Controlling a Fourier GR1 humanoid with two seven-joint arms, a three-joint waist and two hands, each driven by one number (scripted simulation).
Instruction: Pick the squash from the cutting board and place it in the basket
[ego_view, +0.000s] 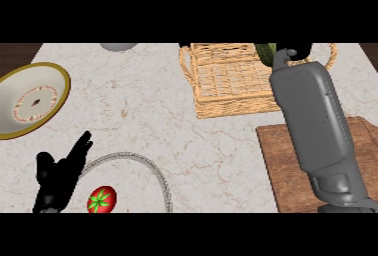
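Observation:
The wicker basket stands at the back of the counter, right of the middle. My right forearm reaches from the lower right across the wooden cutting board and over the basket's right side. Only a little of my right hand shows at the view's top edge; it is curled on the green squash, whose end peeks out just left of it, above the basket's far right corner. No squash lies on the board. My left hand rests open at the lower left, fingers up.
A gold-rimmed plate sits at the left edge. In front lies a grey-rimmed round dish with a red tomato in it, next to my left hand. A grey object shows at the back edge.

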